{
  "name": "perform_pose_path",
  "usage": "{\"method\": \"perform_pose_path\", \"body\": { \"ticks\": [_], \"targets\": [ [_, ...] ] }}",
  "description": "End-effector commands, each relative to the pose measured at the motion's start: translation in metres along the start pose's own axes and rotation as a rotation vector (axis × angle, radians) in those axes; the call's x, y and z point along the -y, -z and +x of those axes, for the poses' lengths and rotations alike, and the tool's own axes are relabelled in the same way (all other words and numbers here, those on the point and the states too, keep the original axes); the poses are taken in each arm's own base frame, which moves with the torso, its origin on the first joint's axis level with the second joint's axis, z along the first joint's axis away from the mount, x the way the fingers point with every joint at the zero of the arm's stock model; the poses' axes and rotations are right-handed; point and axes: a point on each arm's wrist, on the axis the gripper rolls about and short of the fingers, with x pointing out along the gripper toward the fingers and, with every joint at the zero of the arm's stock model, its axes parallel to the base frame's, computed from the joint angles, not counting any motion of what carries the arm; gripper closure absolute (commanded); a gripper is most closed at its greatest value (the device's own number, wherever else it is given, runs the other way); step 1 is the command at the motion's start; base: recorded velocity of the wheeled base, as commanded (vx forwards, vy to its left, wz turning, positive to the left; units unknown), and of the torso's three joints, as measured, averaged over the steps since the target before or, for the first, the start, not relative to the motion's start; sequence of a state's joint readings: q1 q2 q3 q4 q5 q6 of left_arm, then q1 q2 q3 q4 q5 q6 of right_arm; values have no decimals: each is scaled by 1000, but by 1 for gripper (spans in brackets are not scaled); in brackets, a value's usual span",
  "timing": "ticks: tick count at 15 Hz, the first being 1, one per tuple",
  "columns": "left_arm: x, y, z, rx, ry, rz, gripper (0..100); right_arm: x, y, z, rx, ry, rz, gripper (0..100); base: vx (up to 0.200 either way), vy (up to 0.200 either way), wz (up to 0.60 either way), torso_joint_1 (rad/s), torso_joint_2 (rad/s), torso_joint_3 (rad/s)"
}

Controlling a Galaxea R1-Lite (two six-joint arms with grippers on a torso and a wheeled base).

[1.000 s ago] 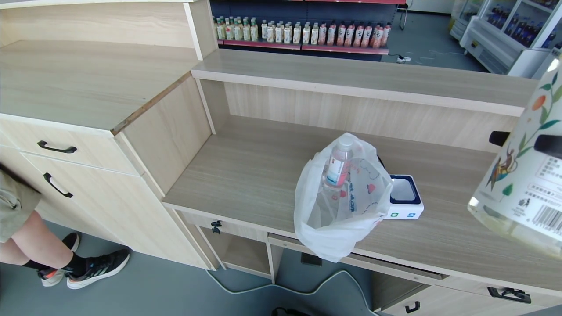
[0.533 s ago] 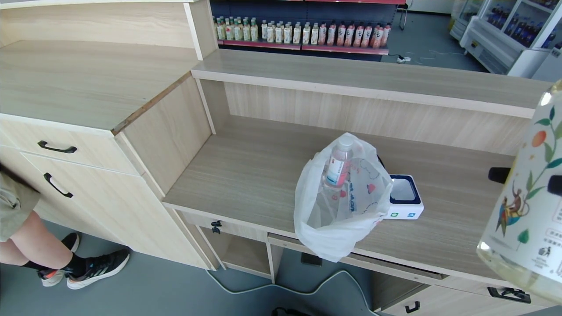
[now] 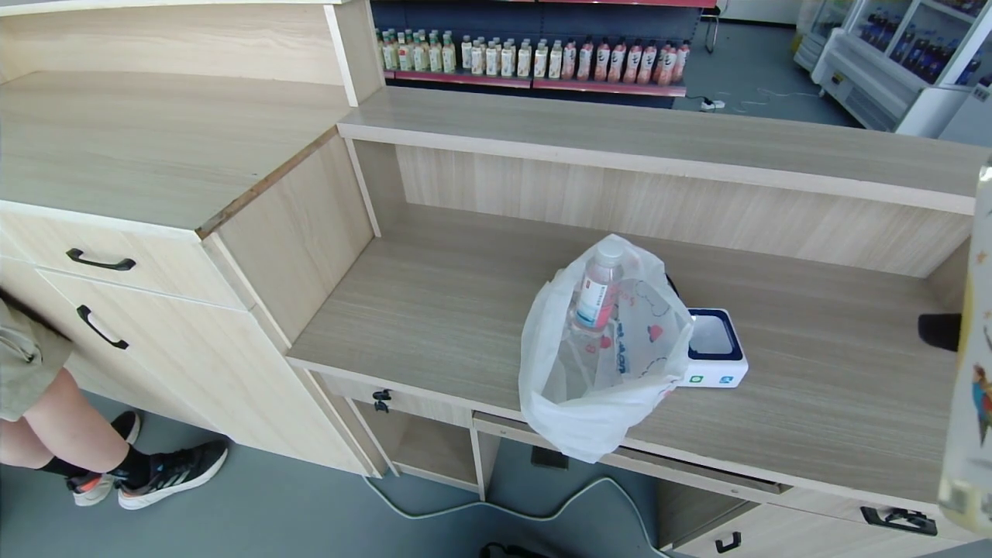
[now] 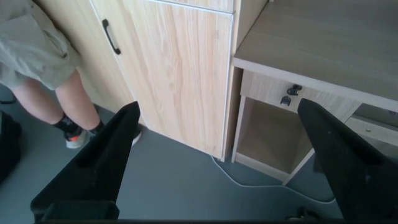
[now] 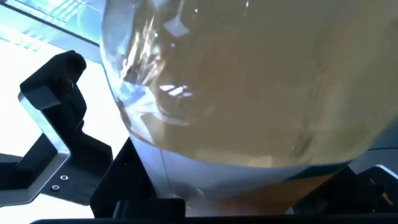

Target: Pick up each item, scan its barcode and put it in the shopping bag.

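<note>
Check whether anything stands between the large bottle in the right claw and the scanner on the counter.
Nothing visible does. The large bottle is held at the far right, and only bare counter lies between it and the scanner. The shopping bag stands at the scanner's left side.

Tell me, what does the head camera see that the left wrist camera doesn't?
Head view: the shopping bag with a small bottle inside, the scanner beside it, and a big bottle at the right edge. Left wrist view: the left gripper, open. Both: the wooden cabinet with a black handle, and a cable on the grey floor.
</note>
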State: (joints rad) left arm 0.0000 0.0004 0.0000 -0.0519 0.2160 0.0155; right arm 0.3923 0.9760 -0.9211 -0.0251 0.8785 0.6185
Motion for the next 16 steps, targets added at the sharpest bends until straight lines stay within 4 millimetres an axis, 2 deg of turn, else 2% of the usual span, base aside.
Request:
{"method": "perform_pose_path", "body": {
  "ticks": [1, 7, 12, 16],
  "targets": [
    [0, 0, 0, 1, 0, 0, 0, -9, 0, -8, 27, -3, -24, 100, 0, 0, 0, 0, 0, 0],
    [0, 0, 0, 1, 0, 0, 0, -18, -3, -9, 30, -35, -71, 100, 0, 0, 0, 0, 0, 0],
    [0, 0, 0, 1, 0, 0, 0, -3, 12, -3, -39, -28, -201, 100, 0, 0, 0, 0, 0, 0],
    [0, 0, 0, 1, 0, 0, 0, -3, 17, -2, -69, -35, -246, 100, 0, 0, 0, 0, 0, 0]
  ]
}}
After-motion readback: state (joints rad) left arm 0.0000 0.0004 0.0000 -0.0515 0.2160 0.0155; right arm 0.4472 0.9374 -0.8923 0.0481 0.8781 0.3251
